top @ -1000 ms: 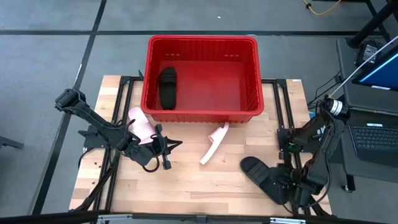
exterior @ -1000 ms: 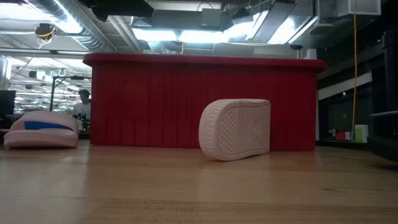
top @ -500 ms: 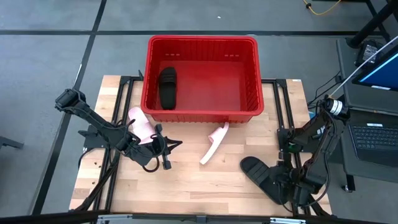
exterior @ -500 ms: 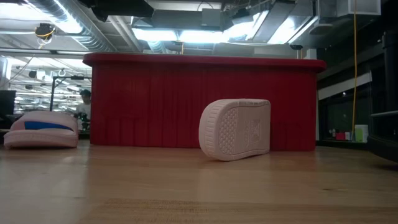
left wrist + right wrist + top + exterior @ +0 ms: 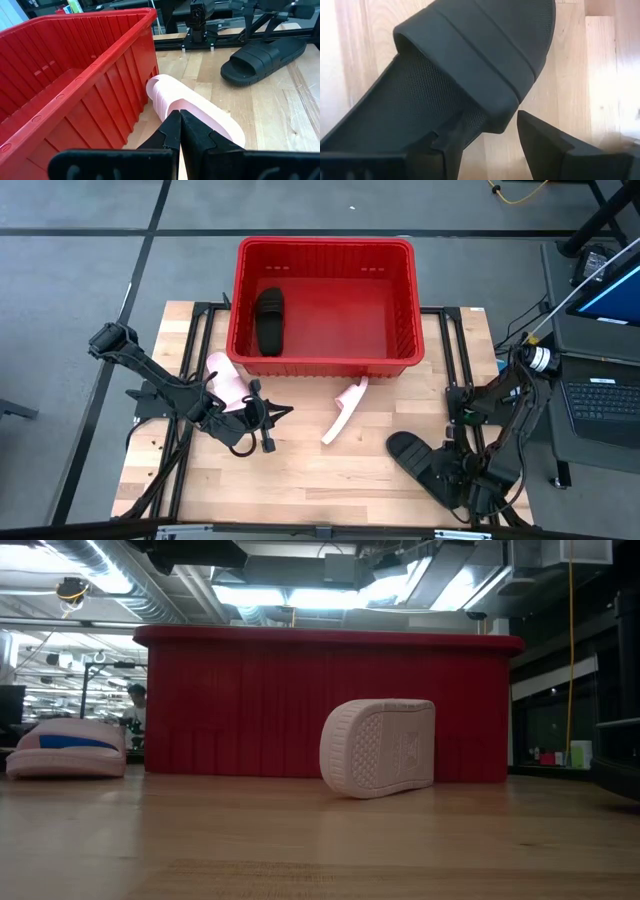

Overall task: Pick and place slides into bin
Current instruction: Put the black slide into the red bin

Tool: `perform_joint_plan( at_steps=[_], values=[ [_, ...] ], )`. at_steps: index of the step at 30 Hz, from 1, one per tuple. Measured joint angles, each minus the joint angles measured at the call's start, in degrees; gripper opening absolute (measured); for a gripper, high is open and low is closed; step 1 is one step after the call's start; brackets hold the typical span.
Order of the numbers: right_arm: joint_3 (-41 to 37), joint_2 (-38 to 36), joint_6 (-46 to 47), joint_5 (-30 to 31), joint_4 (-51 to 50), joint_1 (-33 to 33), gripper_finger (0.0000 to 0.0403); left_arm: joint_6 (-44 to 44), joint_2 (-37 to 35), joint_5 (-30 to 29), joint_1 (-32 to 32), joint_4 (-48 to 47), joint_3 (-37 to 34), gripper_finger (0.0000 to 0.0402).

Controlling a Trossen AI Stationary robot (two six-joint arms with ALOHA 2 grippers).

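The red bin (image 5: 322, 305) stands at the table's far middle with one black slide (image 5: 269, 320) lying inside at its left. A pink slide (image 5: 224, 380) lies flat on the table left of the bin, beside my left gripper (image 5: 268, 420), which is shut and empty. A second pink slide (image 5: 343, 410) stands on its side edge, its far end against the bin's near wall; it also shows in the low view (image 5: 378, 748). A second black slide (image 5: 422, 462) lies on the table near right. My right gripper (image 5: 495, 137) is open at its strap (image 5: 485, 55). My right gripper's fingers stand on either side of the black slide's strap at one side edge (image 5: 505, 117). One finger (image 5: 447, 145) is over the footbed at the strap's opening and the other (image 5: 545, 142) is outside over the table. I cannot tell whether they touch. The slide lies flat on the table.
The bin's near wall (image 5: 100, 100) rises right beside the pink slide (image 5: 192, 105) in front of my left gripper. Black frame rails (image 5: 195, 340) run along both table sides. A laptop (image 5: 605, 395) sits off the table's right edge. Bare wood lies at the near middle (image 5: 320, 480).
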Motion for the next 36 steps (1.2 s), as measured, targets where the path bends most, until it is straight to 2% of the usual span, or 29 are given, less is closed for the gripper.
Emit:
perform_joint_plan(
  at_steps=[11, 17, 29, 32, 36],
  values=[
    [0.00, 4.25, -0.02, 0.18, -0.05, 0.00, 0.0159, -1.42, 0.00, 0.02, 0.00, 0.02, 0.00, 0.0002],
    [-0.02, 4.64, 0.42, 3.77, 0.35, -0.04, 0.0158, -1.44, 0.00, 0.02, 0.00, 0.02, 0.00, 0.0002],
    [-0.02, 4.64, 0.66, 3.78, 0.78, -0.07, 0.0155, -1.42, 0.00, 0.02, 0.00, 0.02, 0.00, 0.0002],
    [-0.02, 4.64, 0.68, 3.78, 0.71, -0.07, 0.0137, -1.42, 0.00, 0.02, 0.00, 0.02, 0.00, 0.0002],
    [-0.02, 4.64, 2.45, 3.84, 0.62, -0.07, 0.0088, -1.40, 0.00, 0.02, 0.00, 0.02, 0.00, 0.0002]
  ],
)
